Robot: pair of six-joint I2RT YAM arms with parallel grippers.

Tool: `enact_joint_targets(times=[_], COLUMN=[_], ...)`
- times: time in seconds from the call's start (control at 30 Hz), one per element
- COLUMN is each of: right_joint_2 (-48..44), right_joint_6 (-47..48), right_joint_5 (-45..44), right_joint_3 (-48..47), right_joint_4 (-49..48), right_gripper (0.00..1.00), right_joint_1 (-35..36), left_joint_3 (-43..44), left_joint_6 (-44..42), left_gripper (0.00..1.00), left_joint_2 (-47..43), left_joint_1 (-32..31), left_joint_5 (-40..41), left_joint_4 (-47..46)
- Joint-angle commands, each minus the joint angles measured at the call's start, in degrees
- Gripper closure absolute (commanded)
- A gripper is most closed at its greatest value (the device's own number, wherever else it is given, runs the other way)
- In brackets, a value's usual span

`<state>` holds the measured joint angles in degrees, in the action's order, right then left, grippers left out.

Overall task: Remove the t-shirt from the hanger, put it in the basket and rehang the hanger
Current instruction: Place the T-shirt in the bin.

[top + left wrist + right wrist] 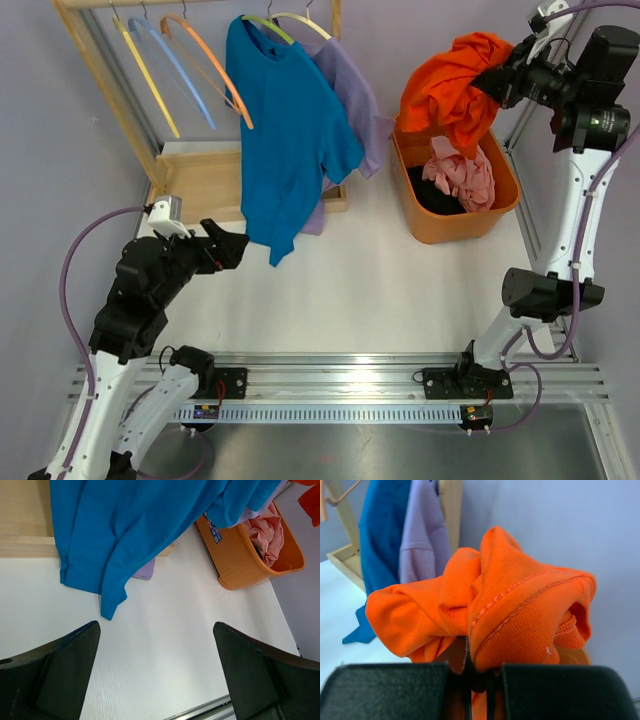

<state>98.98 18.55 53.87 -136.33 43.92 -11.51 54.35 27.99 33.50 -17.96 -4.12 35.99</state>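
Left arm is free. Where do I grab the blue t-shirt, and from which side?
Grip the blue t-shirt at its lower hem, the corner hanging lowest, just ahead of the open left gripper. Come from the near side, jaws straddling the edge: the cloth hangs free there, while the shoulders sit over the green hanger.

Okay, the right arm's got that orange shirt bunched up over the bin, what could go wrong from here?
1. The right gripper pinches only a small fold of the orange t-shirt, which hangs above the far edge of the bin. When released, it may drape over the rim or land outside.
2. The left gripper stands open close to the hem of the blue t-shirt. A careless move could snag the cloth and tug it.
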Motion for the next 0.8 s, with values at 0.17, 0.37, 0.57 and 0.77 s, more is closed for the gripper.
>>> enact_joint_targets(times=[0.17, 0.37, 0.57, 0.77], right_joint_2=[5.9, 7.8, 17.3, 23.6], right_joint_6=[-11.5, -12.1, -6.4, 4.6], right_joint_5=[-7.5, -17.1, -28.5, -37.8], right_joint_3=[10.7, 27.3, 28.8, 29.0], right_joint_4=[-9.5, -7.9, 0.3, 6.0], right_gripper=[1.00, 1.00, 1.00, 0.99], right_joint_1=[-0.4, -0.7, 0.1, 5.3], left_joint_3=[-1.8, -3.5, -2.8, -2.1], left_joint_6=[1.5, 2.1, 0.7, 0.3], left_gripper=[0.01, 0.01, 0.01, 0.01], left_joint_2=[-4.0, -5.4, -2.6, -0.8], left_joint_1=[-0.1, -0.1, 0.0, -0.1], left_joint_5=[0.9, 1.0, 0.0, -0.6], left_joint_4=[-1.5, -1.6, -1.9, -2.5])
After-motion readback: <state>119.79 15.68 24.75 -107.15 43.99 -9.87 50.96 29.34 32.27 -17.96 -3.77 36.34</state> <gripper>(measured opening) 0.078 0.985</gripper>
